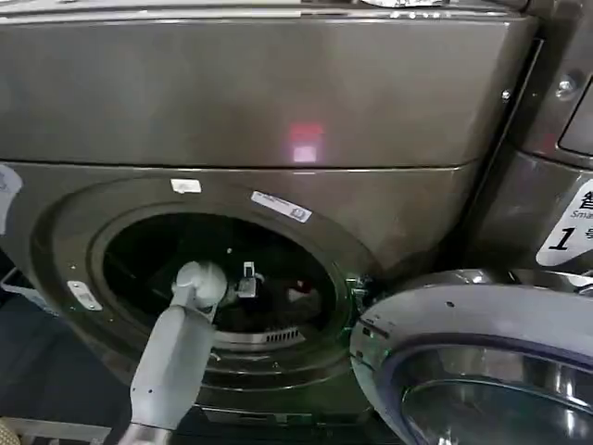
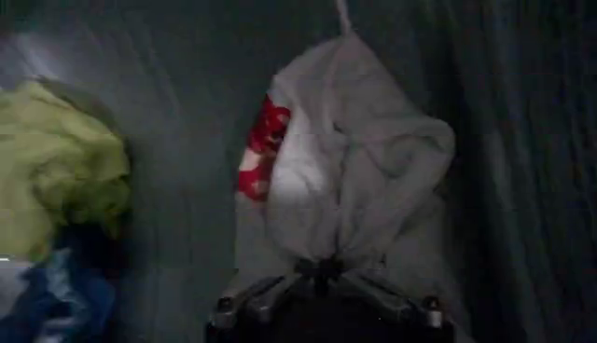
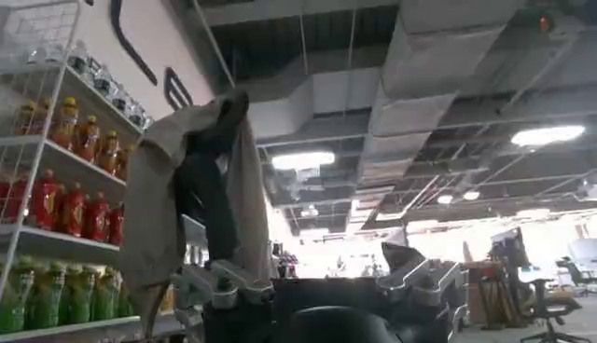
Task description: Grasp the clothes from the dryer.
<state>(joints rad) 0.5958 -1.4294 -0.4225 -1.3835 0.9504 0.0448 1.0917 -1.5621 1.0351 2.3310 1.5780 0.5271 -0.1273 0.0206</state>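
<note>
The dryer (image 1: 278, 102) is the bronze-grey front loader with its round porthole (image 1: 222, 278) open. My left arm reaches through the porthole, and the left gripper (image 1: 246, 282) is deep in the dark drum. In the left wrist view the left gripper (image 2: 322, 270) is shut on a bunched fold of a pale grey-white garment with a red patch (image 2: 345, 158). A yellow-green garment (image 2: 56, 163) and a blue one (image 2: 37, 303) lie apart from it in the drum. My right gripper (image 3: 322, 272) points up at the ceiling with its fingers wide apart, and a beige and dark cloth (image 3: 201, 186) hangs beyond them at the left.
The grey-rimmed glass door (image 1: 482, 362) hangs open at the lower right, close to the porthole. A second machine with a white label marked "1" (image 1: 567, 227) stands at the right. Shelves of bottled drinks (image 3: 56, 196) show in the right wrist view.
</note>
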